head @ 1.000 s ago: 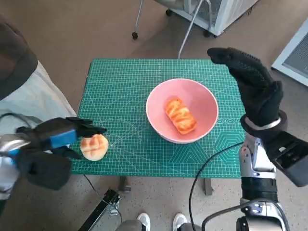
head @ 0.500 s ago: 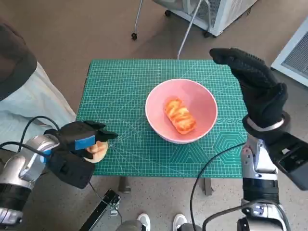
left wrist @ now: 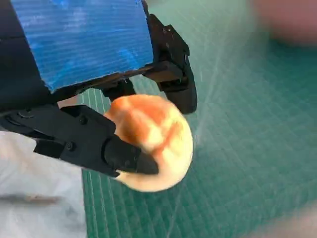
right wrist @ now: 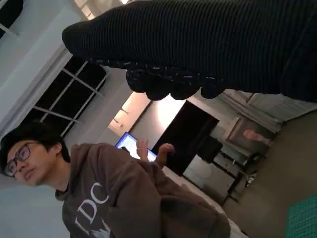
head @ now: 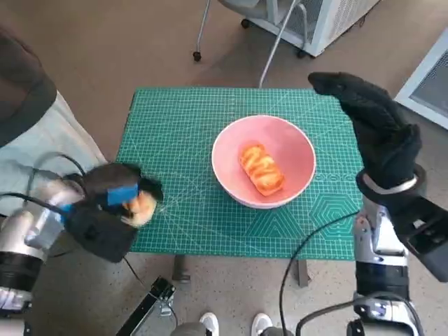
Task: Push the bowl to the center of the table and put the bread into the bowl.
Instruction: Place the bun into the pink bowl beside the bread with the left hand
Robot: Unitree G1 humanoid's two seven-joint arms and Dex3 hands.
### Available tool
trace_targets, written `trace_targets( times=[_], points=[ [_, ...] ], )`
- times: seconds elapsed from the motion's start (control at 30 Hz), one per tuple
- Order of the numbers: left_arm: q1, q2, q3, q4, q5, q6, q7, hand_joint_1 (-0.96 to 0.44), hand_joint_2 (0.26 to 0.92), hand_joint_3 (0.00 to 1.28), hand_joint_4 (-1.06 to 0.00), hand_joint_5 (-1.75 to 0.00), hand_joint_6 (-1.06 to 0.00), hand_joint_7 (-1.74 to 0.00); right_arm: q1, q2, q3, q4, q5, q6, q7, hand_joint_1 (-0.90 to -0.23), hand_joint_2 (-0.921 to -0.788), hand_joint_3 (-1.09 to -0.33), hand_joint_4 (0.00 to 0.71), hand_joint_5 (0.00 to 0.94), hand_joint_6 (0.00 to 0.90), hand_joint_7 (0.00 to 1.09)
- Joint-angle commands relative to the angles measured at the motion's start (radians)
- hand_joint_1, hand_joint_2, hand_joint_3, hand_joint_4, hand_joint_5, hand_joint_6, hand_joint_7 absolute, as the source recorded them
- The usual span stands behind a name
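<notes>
One table (head: 182,126), one pink bowl (head: 294,143) — well right of the left hand (head: 112,210). Two breads: one long roll (head: 262,169) in the bowl, one round bun (left wrist: 153,141) grasped by the left hand. Right hand (head: 374,129) raised, released. A person's (right wrist: 124,198) hoodie reads "IDC".

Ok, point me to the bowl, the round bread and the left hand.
bowl (head: 299,143): head view, bare inner wall.
round bread (left wrist: 153,141): left wrist view, its top crust.
left hand (head: 112,206): head view, its back.

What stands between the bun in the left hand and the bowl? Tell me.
Nothing visible: only bare green mat lies between the bun held by the left hand and the pink bowl. One bread already lies inside the bowl.
</notes>
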Motion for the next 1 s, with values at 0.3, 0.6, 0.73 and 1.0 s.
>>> trace_targets(
  times=[0.3,0.6,0.73,1.0],
  points=[
    [-0.122,0.025,0.142,-0.109,-0.140,-0.001,0.033,0.00,0.920,0.15,-0.51,-1.39,-0.63,-1.13,0.023,-0.008,-0.002,0.004,-0.018,0.008,-0.007,-0.651,-0.921,-0.712,0.096,0.230,-0.001,0.69],
    [-0.214,0.016,0.139,-0.160,-0.124,0.024,0.031,0.00,0.921,0.15,-0.51,-1.33,-0.61,-1.21,0.021,-0.014,-0.004,0.006,-0.018,0.008,-0.008,-0.654,-0.921,-0.712,0.091,0.240,-0.001,0.68],
    [-0.273,-0.021,0.112,-0.165,-0.115,0.036,0.026,0.00,0.921,0.16,-0.51,-1.29,-0.60,-1.25,0.016,-0.013,-0.003,0.016,-0.022,0.001,-0.007,-0.654,-0.921,-0.711,0.089,0.244,-0.001,0.68],
    [-0.413,-0.177,0.007,-0.122,-0.071,0.076,0.024,0.00,0.921,0.13,-0.54,-1.23,-0.63,-1.26,0.002,-0.010,-0.006,0.040,-0.014,0.006,0.001,-0.653,-0.921,-0.711,0.087,0.251,-0.001,0.68]
  ],
)
